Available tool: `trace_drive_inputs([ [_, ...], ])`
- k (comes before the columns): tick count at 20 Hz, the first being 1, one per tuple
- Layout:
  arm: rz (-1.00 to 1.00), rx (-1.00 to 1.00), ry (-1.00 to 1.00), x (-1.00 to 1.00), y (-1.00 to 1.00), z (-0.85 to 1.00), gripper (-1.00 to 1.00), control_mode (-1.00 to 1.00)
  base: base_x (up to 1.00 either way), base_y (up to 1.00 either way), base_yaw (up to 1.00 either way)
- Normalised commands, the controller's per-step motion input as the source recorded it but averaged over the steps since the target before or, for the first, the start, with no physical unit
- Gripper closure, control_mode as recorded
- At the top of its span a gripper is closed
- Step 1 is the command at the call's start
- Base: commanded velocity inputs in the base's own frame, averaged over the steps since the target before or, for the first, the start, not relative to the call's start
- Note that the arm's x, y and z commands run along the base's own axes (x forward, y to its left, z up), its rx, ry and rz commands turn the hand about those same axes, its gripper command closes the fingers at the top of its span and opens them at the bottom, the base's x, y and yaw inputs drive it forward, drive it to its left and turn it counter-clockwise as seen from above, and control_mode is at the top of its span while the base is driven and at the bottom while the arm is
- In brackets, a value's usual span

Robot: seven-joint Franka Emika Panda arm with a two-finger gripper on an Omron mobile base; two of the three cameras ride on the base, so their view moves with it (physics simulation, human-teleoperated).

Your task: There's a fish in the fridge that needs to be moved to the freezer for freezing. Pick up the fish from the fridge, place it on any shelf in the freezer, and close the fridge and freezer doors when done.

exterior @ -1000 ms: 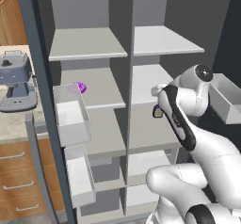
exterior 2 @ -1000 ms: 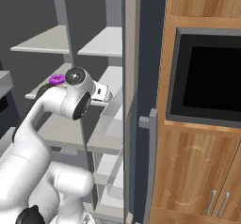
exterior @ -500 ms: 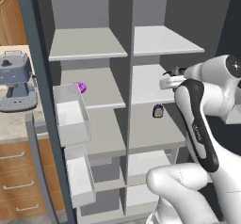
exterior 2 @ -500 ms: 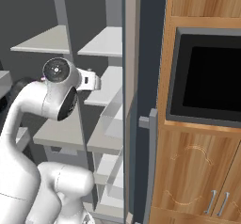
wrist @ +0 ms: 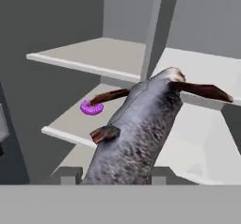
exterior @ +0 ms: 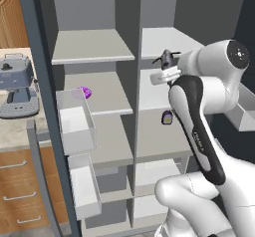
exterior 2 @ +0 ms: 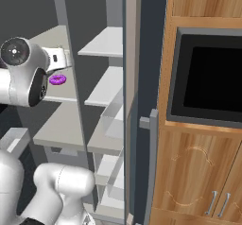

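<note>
The dark grey fish (wrist: 136, 129) with its forked tail lies lengthwise between my fingers, and my gripper (wrist: 115, 173) is shut on it. From the left base view the fish (exterior: 166, 57) and gripper (exterior: 167, 64) hang at the level of the upper shelf (exterior: 167, 41) of the right-hand compartment, the fridge, just in front of it. The left-hand compartment, the freezer (exterior: 94, 47), has pale grey shelves. Both slate-blue doors stand open: the left door (exterior: 37, 81) carries white bins, and the right door (exterior 2: 134, 125) is seen edge-on with its grey handle (exterior 2: 152, 148).
A small purple lump (exterior: 84, 92) lies on the freezer's second shelf. A little dark bottle with a yellow label (exterior: 167, 117) stands on the fridge's middle shelf. A grey coffee machine (exterior: 17, 86) sits on the counter at left. A built-in oven (exterior 2: 208, 77) in wood cabinets is at right.
The arm has risen from the fridge's middle shelf to upper-shelf height, carrying the fish up. The bottle, in view before, still shows.
</note>
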Motion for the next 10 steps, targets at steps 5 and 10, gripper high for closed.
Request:
trace_drive_inputs([
  [5,0.07,-0.05,0.0,0.09,0.17,0.27,1.0,-1.0,0.0,0.0,0.0],
  [10,0.01,-0.12,0.0,0.13,0.58,0.03,1.0,-1.0,0.0,0.0,0.0],
])
